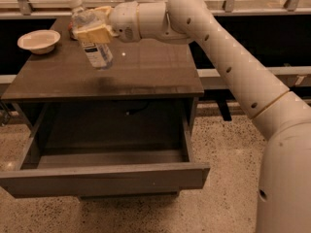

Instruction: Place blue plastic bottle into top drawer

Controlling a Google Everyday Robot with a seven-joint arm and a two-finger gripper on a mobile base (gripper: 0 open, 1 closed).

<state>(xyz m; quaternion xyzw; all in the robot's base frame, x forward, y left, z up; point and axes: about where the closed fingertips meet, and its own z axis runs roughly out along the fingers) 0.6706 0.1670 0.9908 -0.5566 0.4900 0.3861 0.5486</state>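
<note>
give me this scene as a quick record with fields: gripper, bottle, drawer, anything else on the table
gripper: gripper above the table's back left part, shut on the bottle's upper half
bottle: blue plastic bottle held tilted, white cap up and to the left, base apparently just off the table top
drawer: top drawer pulled open below the table, nothing visible inside
table: dark brown table
other: white bowl at the table's back left corner
task state: bottle not yet in the drawer
</note>
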